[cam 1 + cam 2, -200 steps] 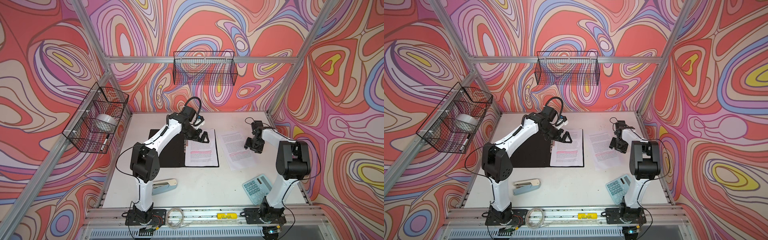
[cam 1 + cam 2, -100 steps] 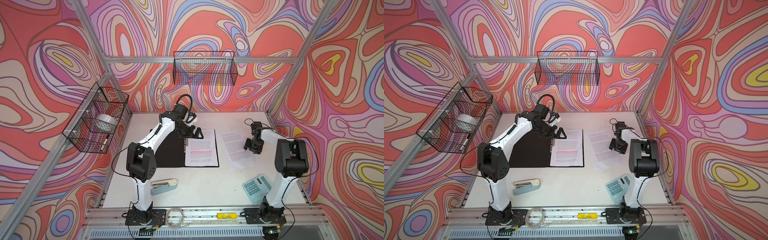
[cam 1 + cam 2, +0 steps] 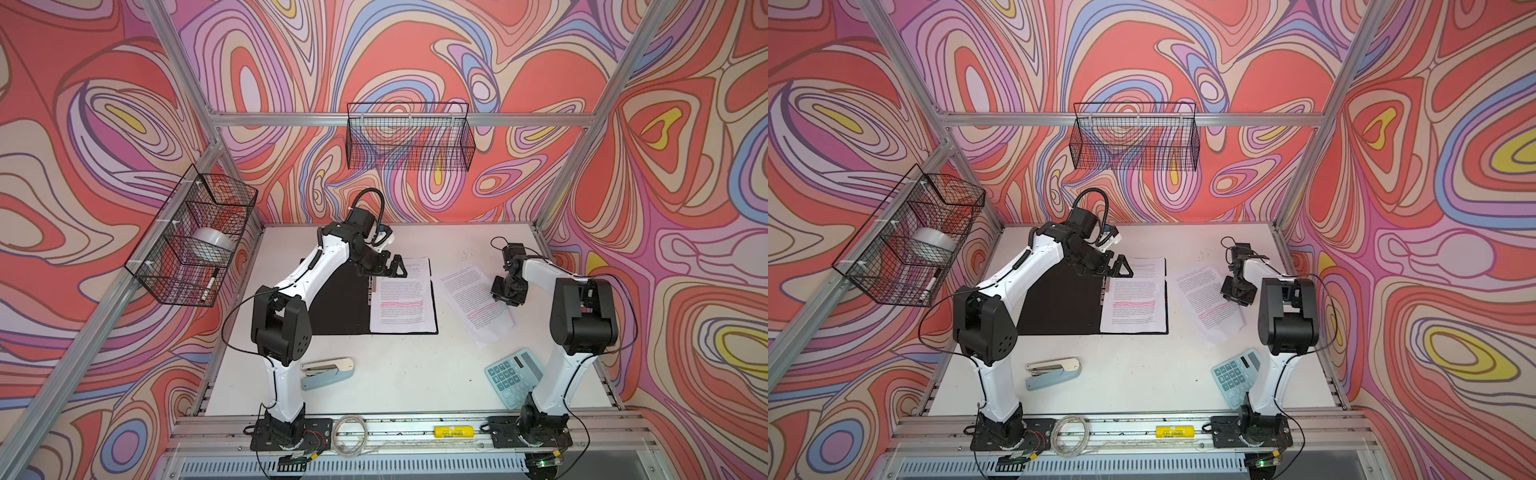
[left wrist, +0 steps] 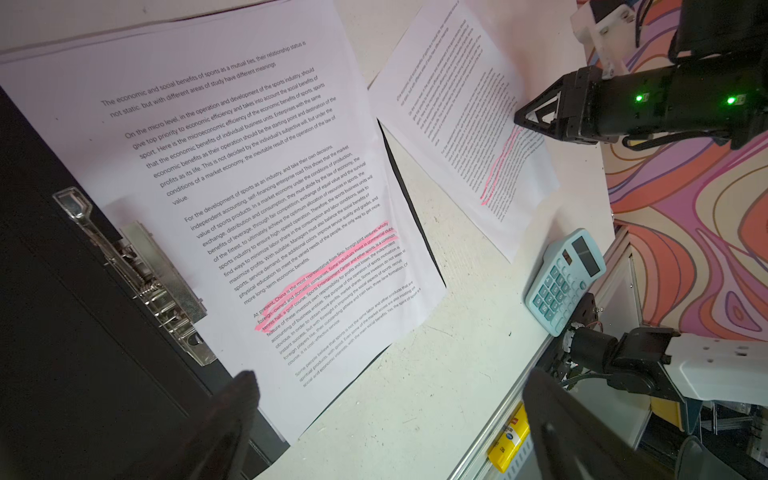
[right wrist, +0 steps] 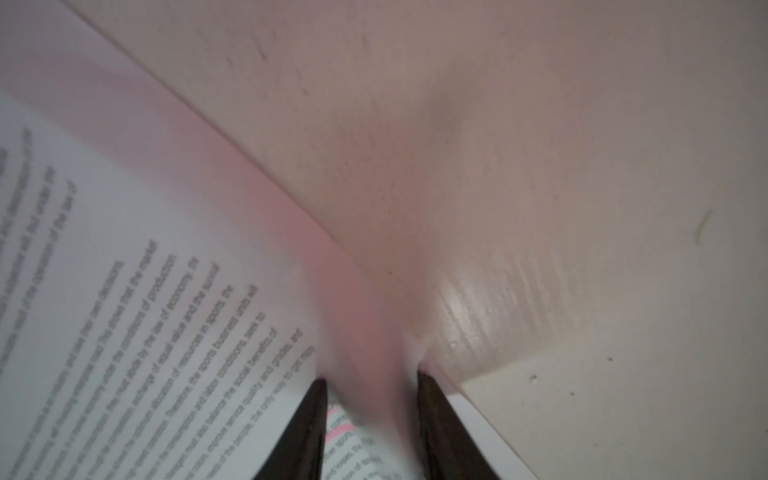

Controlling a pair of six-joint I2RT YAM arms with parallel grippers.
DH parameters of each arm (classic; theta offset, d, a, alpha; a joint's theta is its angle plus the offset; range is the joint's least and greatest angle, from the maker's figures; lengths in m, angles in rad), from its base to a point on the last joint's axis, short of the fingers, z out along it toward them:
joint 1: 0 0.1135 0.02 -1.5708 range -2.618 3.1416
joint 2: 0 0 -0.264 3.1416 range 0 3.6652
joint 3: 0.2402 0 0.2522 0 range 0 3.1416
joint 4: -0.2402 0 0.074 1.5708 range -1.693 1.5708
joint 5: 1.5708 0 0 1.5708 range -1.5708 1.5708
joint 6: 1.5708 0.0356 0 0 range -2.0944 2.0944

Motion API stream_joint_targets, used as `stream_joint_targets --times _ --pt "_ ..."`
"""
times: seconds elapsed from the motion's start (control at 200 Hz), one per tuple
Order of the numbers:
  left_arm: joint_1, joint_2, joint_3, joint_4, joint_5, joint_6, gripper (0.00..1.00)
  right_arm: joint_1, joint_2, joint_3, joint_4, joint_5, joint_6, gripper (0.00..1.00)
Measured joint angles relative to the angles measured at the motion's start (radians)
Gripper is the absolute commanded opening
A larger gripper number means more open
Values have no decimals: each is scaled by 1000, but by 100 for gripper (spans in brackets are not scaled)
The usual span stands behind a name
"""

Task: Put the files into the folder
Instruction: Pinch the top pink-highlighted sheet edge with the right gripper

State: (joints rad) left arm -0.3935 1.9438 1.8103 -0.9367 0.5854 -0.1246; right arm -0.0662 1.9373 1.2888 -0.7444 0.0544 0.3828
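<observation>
My right gripper [image 5: 370,382] has narrowed on a buckled ridge of the loose sheet [image 3: 467,291] between its fingers, clamp unconfirmed; left gripper [image 3: 390,268], wide apart, has backed off above the open folder [image 3: 340,303], so pickup is starting.

both top views: high, near side, down on whole table [image 3: 399,386] | left wrist: over folder [image 4: 62,332], facing right | right wrist: close on loose sheet [image 5: 124,270]

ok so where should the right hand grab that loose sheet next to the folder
Probably its right long edge, about midway, coming from above on the right. The loose sheet lies flat on the table, so only a pinched-up ridge gives purchase. The right wrist view shows paper bulging there between the fingers of the right hand.
</observation>
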Motion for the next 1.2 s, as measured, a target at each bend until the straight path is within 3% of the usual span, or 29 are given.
stream_joint_targets --times 0.23,0.491,0.806,1.202 --pt "1 -6 0 3 2 -1 100 -2 -10 -12 16 0 -2 14" --pt "1 -7 0 5 2 -3 100 -4 -19 -14 1 -3 -7 5" --pt "3 -7 16 2 -14 -11 100 -5 -74 22 -58 -53 -23 0" --pt "62 -6 101 -14 -48 -18 100 -5 -183 169 -113 -222 -23 0"
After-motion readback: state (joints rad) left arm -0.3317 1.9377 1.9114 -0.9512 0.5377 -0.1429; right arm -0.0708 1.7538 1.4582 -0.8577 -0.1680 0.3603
